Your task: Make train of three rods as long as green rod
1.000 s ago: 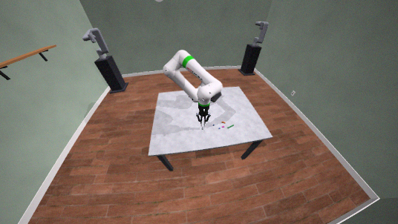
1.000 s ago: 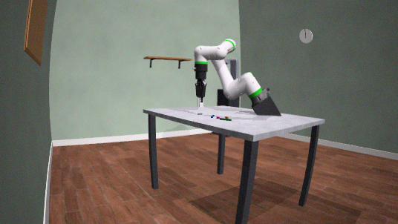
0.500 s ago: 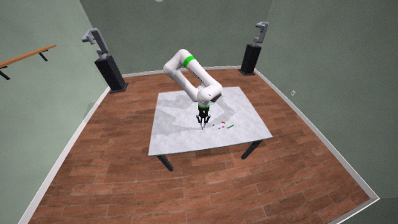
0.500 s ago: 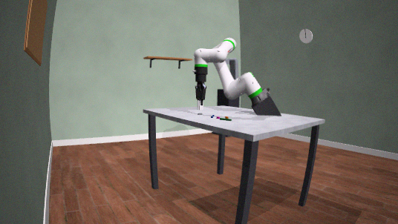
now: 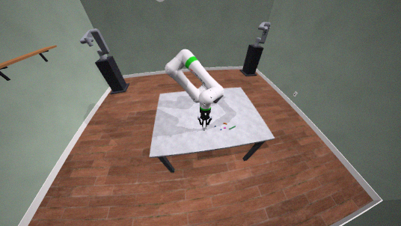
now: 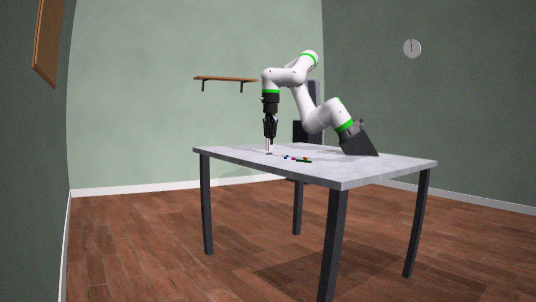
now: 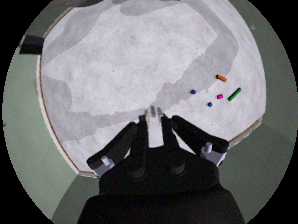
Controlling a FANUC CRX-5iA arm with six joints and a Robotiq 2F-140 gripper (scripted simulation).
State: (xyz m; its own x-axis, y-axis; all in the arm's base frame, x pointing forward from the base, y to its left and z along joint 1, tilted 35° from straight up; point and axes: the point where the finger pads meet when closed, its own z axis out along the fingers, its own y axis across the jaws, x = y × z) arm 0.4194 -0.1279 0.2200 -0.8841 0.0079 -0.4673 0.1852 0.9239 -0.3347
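Gripper [image 5: 204, 129] [image 6: 269, 149] [image 7: 153, 113] points straight down over the table [image 5: 179, 144] [image 6: 225, 154] [image 7: 115, 55], tips low, w/ its fingers a small gap apart, not clamped on anything. Grey rod [image 6: 269, 153] is on the tabletop right under the tips in ext. view; top view gives only a dark speck there, & wrist view has the tips mostly over it, so can't tell if they touch it. Other rods lie off to one side, & wrist view sorts them best: orange rod [image 5: 225, 123] [image 6: 305, 158] [image 7: 221, 78], magenta rod [image 5: 224, 128] [image 6: 294, 159] [image 7: 220, 96], green rod [image 5: 232, 127] [image 6: 304, 161] [image 7: 234, 94], plus 2 blue bits. Near blue [image 5: 215, 126] [image 7: 193, 92] is the one closer to the gripper; far blue [image 5: 221, 129] [image 7: 210, 104] sits near magenta. Top view splits the blues too; ext. view runs them nearly together, & bunches orange, magenta & green in a tight row, tho wrist view has gaps btwn all of them. Green, the length ref., is the longest of the group, lying at a slant just beside magenta & pointing a diff. way from orange. No 3 rods are end to end, so train's not made. Arm [image 5: 205, 76] [image 6: 306, 107] shows whole only in top & ext.; its dark base [image 6: 361, 144] is plain in ext. but mostly hidden behind the arm from the top.
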